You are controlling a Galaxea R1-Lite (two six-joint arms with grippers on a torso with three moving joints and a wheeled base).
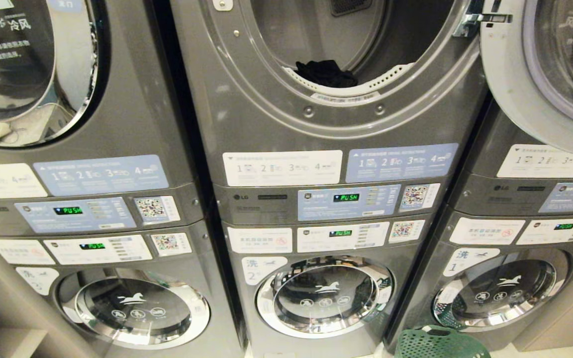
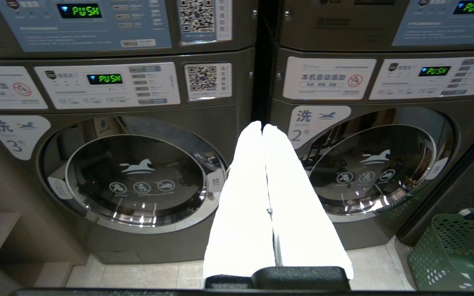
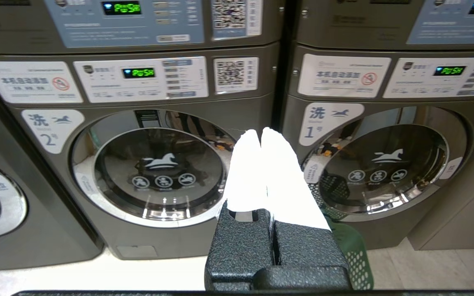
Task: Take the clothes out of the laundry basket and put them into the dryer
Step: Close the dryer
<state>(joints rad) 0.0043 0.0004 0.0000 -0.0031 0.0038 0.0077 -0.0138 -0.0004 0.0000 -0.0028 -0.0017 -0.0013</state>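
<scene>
Both arms hang low in front of the stacked machines, out of the head view. The left gripper [image 2: 263, 128] has its two white fingers [image 2: 245, 197] pressed flat together with nothing between them, pointing at the seam between the washers marked 3 and 2. The right gripper [image 3: 261, 133] is closed the same way, empty, aimed between washer 2 and washer 1. The green laundry basket [image 2: 457, 250], a perforated plastic tub with a rolled rim, stands on the pale floor off to the side of the left gripper, toward washer 1; in the right wrist view it sits just behind and below the right gripper's black base, mostly hidden by it. Well above both grippers, the middle dryer [image 1: 346, 64] stands with its door [image 1: 540, 69] swung open toward the right, and a crumpled black garment [image 1: 326, 73] lies at the front lip of the drum, just inside the white perforated rim.
</scene>
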